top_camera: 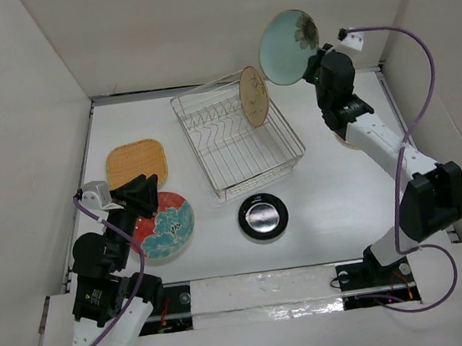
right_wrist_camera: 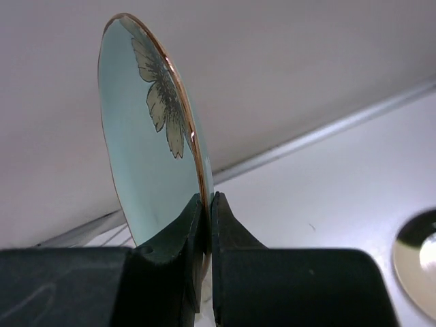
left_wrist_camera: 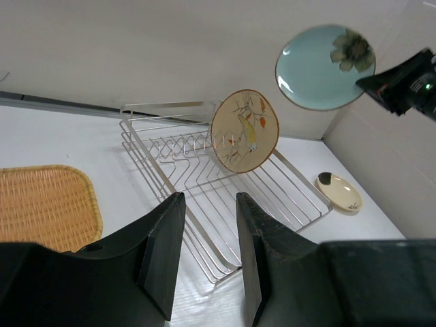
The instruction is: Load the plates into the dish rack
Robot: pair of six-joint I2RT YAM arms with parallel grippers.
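Observation:
The dish rack (top_camera: 217,193) stands at mid-table, with the beige leaf-patterned plate (top_camera: 254,96) upright in its far right part. My right gripper (top_camera: 312,63) is shut on the rim of the pale green plate (top_camera: 287,45) and holds it on edge in the air, above and behind the rack's far right corner; the grip shows in the right wrist view (right_wrist_camera: 206,201). My left gripper (top_camera: 145,192) is open and empty above the red plate with the teal flower (top_camera: 166,225). The orange-tan woven plate (top_camera: 135,163) lies left of the rack, the glossy black plate (top_camera: 263,216) in front of it.
The small cream plate (left_wrist_camera: 338,193) lies on the table right of the rack; my right arm hides it in the top view. White walls close in the table at the back and on both sides. The left wrist view shows the rack (left_wrist_camera: 157,109) ahead of the open fingers (left_wrist_camera: 163,238).

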